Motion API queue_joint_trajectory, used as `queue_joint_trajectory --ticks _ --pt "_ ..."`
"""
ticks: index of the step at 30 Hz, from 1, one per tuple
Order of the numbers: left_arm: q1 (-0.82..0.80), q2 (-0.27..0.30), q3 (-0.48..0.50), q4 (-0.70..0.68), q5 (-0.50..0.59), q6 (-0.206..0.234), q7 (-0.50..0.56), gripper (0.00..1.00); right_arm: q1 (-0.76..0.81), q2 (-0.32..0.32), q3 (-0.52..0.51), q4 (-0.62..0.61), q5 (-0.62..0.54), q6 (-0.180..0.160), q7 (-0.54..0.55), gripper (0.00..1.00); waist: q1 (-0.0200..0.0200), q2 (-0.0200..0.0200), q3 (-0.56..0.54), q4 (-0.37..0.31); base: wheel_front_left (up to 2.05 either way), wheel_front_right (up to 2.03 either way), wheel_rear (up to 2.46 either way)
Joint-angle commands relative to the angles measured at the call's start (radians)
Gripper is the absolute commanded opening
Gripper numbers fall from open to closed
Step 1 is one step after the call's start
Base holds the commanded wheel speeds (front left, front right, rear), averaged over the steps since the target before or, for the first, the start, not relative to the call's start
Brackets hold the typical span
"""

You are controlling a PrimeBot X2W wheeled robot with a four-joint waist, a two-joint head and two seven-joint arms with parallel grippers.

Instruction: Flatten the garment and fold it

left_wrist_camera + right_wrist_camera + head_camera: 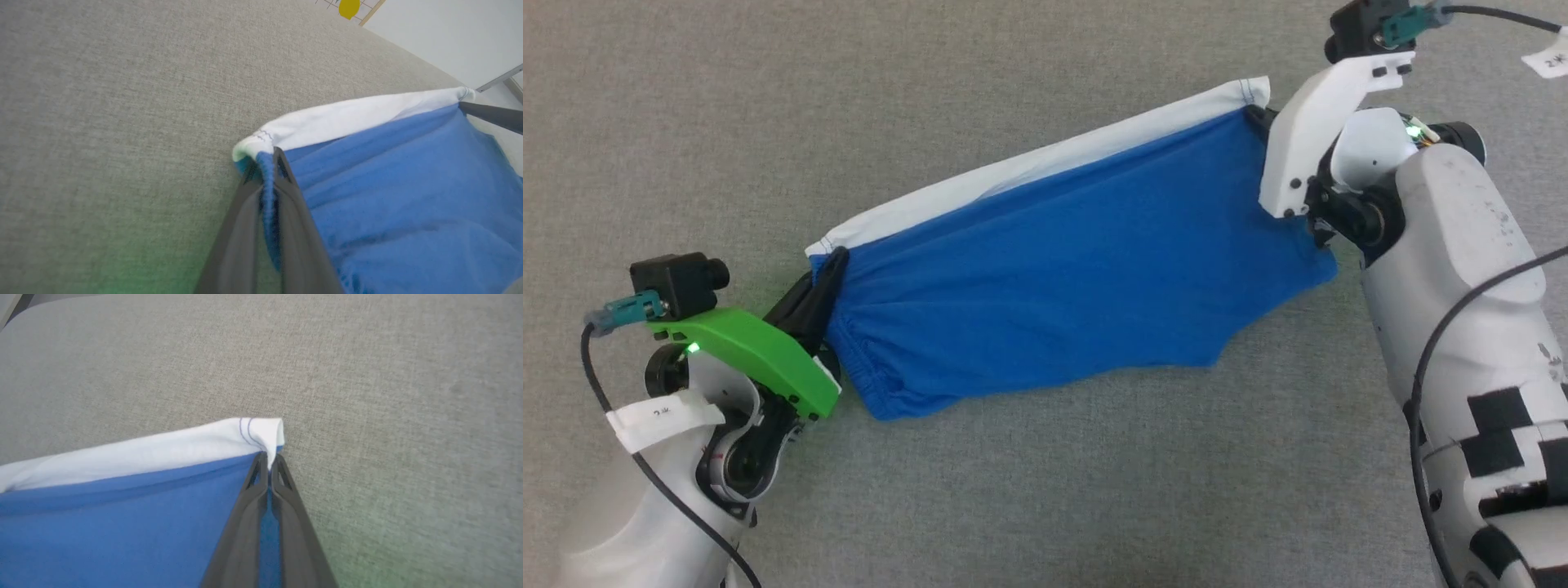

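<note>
**Q:** Head view first: where is the garment?

**A:** Your garment (1078, 269) is stretched slantwise over the grey desk (768, 122), running from lower left to upper right. A white stripe (1029, 167) runs along its far edge, with blue cloth below it. Your left hand (832, 263) is clamped on the gathered corner at the lower left. Your right hand (1255, 116) pinches the opposite corner at the upper right. I cannot tell whether the lower edge rests on the desk.

**Q:** And the left wrist view?

**A:** Your left hand (267, 157) is closed, with a blue fold of the garment (388, 196) squeezed between its two fingers, just under the white stripe (351, 118). One dark finger of your right hand (494, 116) shows at the far corner.

**Q:** The right wrist view?

**A:** Your right hand (269, 457) is closed tight on the garment (122, 522). Its fingertips meet right at the stitched end of the white stripe (163, 451), and blue cloth shows in the slit between the fingers. The cloth stretches away to the left of that view, over the desk (388, 375).
</note>
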Motion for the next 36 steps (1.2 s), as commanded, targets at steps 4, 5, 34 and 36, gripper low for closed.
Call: queue_joint_trajectory --ticks 4,5,34,36 --pt "-0.023 -0.007 -0.007 0.028 -0.012 -0.01 0.01 1.0 -0.045 -0.002 0.025 0.088 0.033 -0.002 -0.035 1.0 -0.0001 0.0 -0.009 0.003 0.0 0.0 0.0" --pt "-0.023 -0.008 -0.009 0.033 -0.011 -0.01 0.01 1.0 -0.051 -0.002 0.033 0.105 0.045 -0.002 -0.052 1.0 -0.0001 0.0 -0.019 0.002 0.0 0.0 0.0" --pt "0.437 -0.188 0.38 -0.332 0.667 0.07 -0.231 1.0 0.317 -0.002 0.045 -0.23 -0.239 -0.002 0.189 1.0 -0.0001 0.0 -0.255 -0.033 0.0 0.0 0.0" --pt "0.426 -0.213 0.398 -0.327 0.671 0.039 -0.231 1.0 0.301 -0.002 0.055 -0.247 -0.274 -0.002 0.275 1.0 -0.0001 0.0 -0.235 -0.016 0.0 0.0 0.0"
